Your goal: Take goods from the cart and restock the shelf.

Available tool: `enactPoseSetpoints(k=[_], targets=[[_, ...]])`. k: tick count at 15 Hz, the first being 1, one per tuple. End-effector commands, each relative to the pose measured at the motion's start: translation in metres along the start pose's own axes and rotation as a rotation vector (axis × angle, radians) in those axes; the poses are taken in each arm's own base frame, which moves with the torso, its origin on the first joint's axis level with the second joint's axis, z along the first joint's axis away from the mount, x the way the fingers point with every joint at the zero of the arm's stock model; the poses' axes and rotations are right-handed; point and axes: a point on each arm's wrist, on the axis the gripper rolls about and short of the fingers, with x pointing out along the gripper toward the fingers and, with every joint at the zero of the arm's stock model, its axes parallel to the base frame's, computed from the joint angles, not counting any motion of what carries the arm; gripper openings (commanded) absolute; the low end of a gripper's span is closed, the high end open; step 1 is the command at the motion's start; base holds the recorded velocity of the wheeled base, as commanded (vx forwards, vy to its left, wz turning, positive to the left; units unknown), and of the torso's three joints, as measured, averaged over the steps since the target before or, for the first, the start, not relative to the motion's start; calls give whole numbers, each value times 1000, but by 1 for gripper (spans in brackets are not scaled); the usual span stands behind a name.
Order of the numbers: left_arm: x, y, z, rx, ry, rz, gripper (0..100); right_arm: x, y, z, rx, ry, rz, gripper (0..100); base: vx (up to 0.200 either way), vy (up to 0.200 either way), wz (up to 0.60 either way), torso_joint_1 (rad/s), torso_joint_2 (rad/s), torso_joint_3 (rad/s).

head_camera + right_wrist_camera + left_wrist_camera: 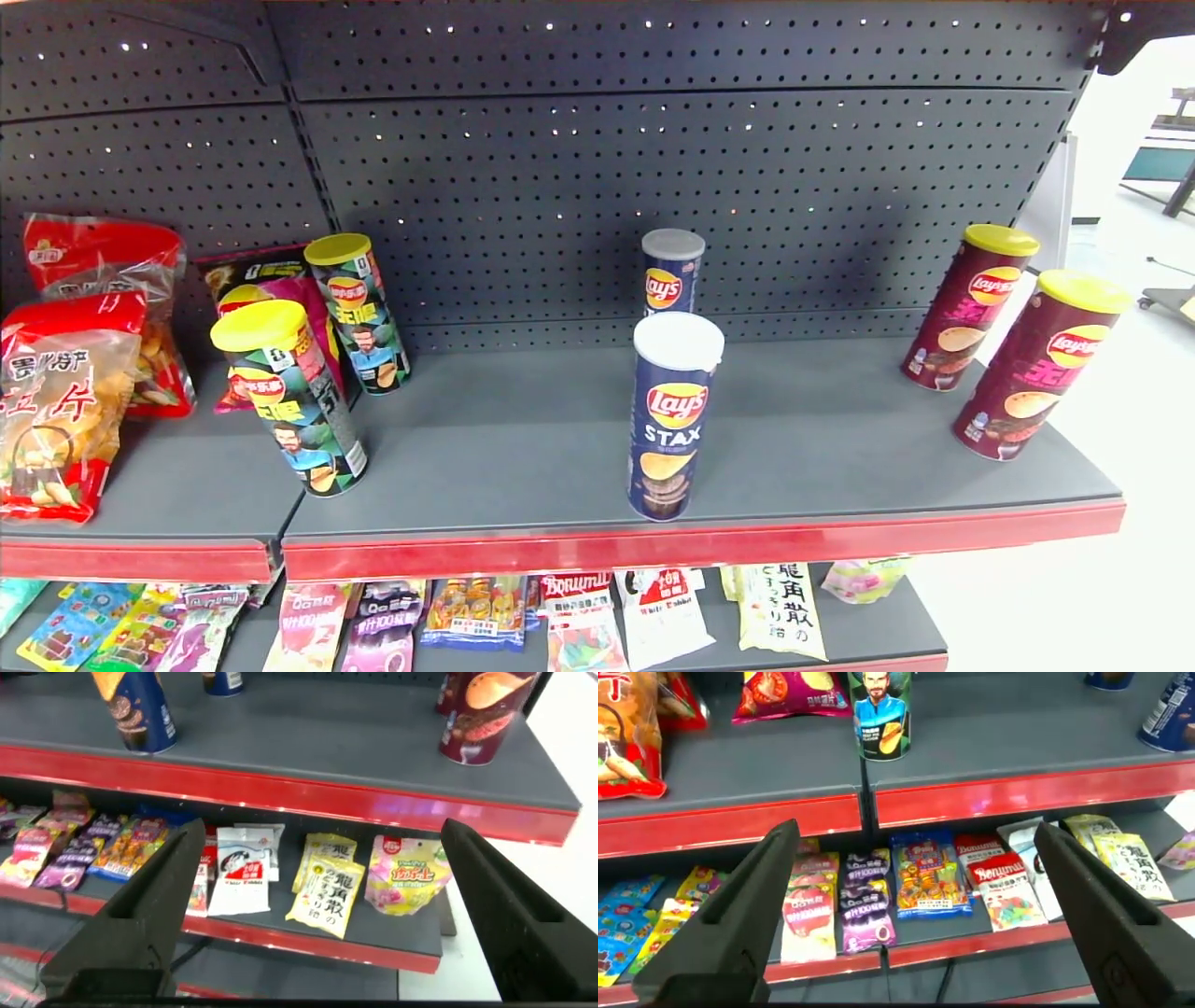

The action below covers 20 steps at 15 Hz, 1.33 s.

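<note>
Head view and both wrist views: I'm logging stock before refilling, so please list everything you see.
blue cans: 2, dark blue, pale lids; middle of upper shelf, one behind the other
maroon cans: 2, yellow lids; right end
green cans: 2, yellow lids; left of middle
red bags: 2, red and clear; far left
magenta bag: 1; behind the green cans
packets: many, mixed colours; lower shelf
pegboard: 1, black; back wall
left pincer: black, open, facing the lower shelf
right pincer: black, open, facing the lower shelf
</note>
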Motion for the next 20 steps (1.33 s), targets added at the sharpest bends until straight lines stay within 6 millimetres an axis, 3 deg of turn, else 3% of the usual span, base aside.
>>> enactPoseSetpoints(k=[1, 6, 10, 20], targets=[[0, 0, 0, 0, 2, 0, 100, -3, 1, -4, -6, -38, -7, 100, 0, 0, 0, 0, 0, 0], [0, 0, 0, 0, 2, 0, 100, -7, 1, -6, -12, -89, -40, 100, 0, 0, 0, 0, 0, 0], [0, 0, 0, 0, 2, 0, 100, -5, -2, -12, 19, -61, -175, 100, 0, 0, 0, 0, 0, 0], [0, 0, 0, 0, 4, 0, 100, -5, -2, -12, 48, -62, -182, 100, 0, 0, 0, 0, 0, 0]])
